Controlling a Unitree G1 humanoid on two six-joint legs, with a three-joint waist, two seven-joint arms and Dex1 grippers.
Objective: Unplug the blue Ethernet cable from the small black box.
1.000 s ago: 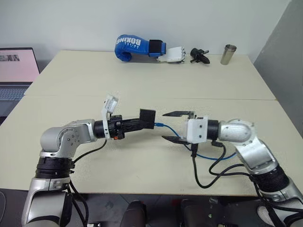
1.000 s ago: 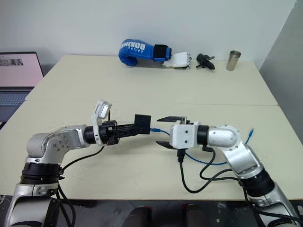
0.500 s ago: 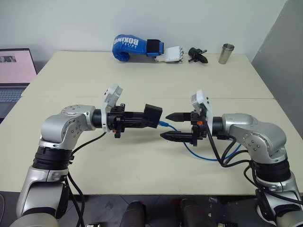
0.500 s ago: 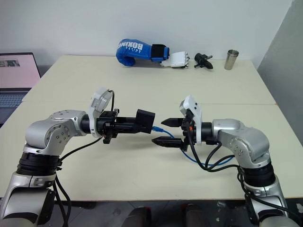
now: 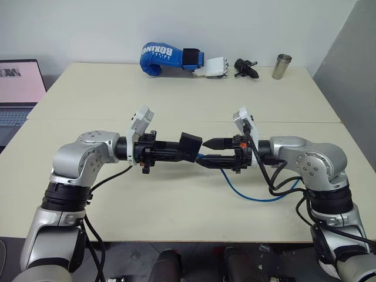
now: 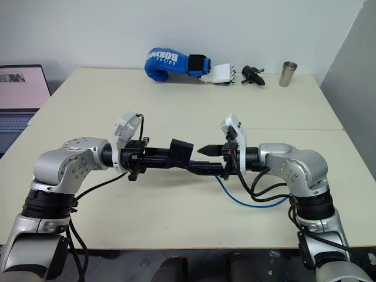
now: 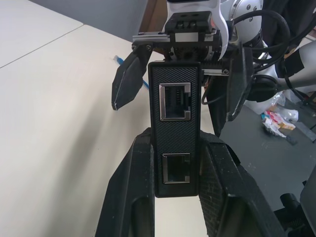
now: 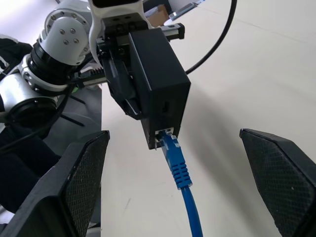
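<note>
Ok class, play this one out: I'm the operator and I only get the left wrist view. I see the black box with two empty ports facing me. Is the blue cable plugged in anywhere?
Observer: Yes. The blue Ethernet cable is plugged into the small black box on its opposite edge, facing the right gripper.
Operator: Has that gripper got the plug?
Observer: No. Its jaws are open, one on either side of the plug, not closed on it.
Operator: Where does the cable run?
Observer: Down to the table, curving toward the right arm.

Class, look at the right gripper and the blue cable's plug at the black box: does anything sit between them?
Nothing visible. The right gripper is open, with the blue Ethernet cable, plugged into the small black box, running clear between its fingers.
</note>
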